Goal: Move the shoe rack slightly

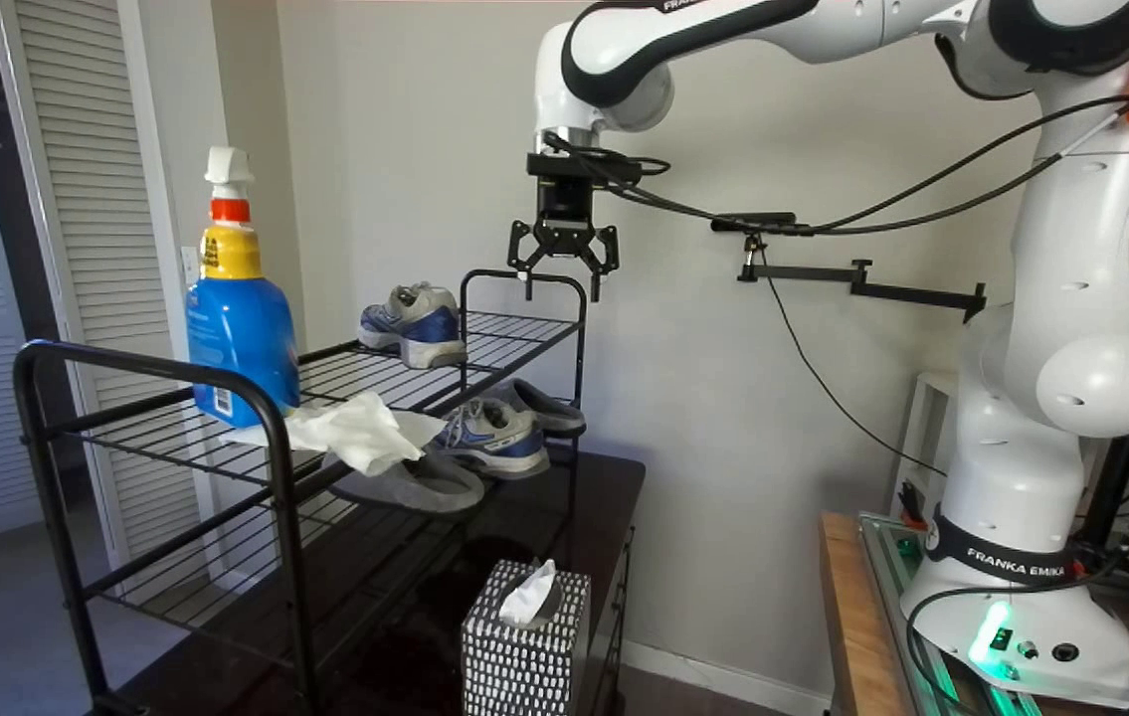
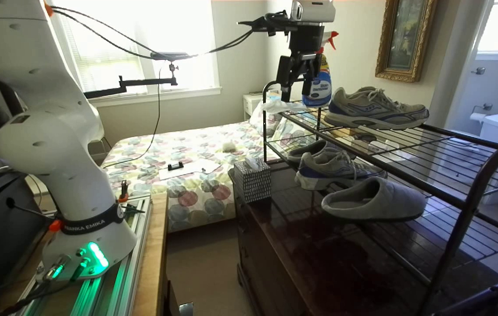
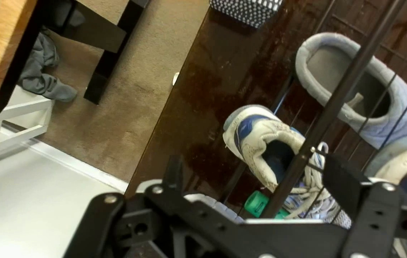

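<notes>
shoe rack (image 1: 292, 557): black tube-and-wire, standing on a dark wooden dresser (image 2: 314, 263). gripper (image 1: 562, 288): fingers spread wide, hanging above the rack's upper side rail (image 3: 327, 118), which shows between them in the wrist view. up top: grey-blue running shoe (image 2: 371, 112), blue spray bottle (image 1: 241, 338), crumpled white tissue or cloth (image 1: 365, 435). lower level: matching running shoe (image 2: 330, 172) between two grey slippers (image 2: 393, 204). patterned tissue box (image 2: 253, 181) on the dresser, beside the rack.

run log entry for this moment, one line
claw: open, empty | shoe rack: not gripped | load: spray bottle, crumpled white sheet, two sneakers, two slippers
</notes>
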Robot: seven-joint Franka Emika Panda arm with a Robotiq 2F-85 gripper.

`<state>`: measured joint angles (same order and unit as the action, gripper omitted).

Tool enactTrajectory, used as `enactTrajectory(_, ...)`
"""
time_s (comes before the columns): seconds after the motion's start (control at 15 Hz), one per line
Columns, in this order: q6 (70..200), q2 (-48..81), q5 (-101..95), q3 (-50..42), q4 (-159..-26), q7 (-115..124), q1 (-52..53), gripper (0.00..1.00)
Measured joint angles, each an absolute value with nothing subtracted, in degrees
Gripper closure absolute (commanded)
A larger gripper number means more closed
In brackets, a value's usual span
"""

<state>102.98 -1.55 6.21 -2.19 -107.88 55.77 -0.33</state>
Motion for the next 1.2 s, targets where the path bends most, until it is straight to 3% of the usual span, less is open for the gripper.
enactTrajectory(0.33,102.23,-0.63,8.22,-0.31,-109.61,53.54,0.14,0.0)
enactTrajectory(0.73,102.34,10.12,8.23,1.58,-100.65,59.23,2.28,0.0)
enactTrajectory(1.2,103.06,11.74,10.12,1.73,-99.64,64.24,3.29,0.0)
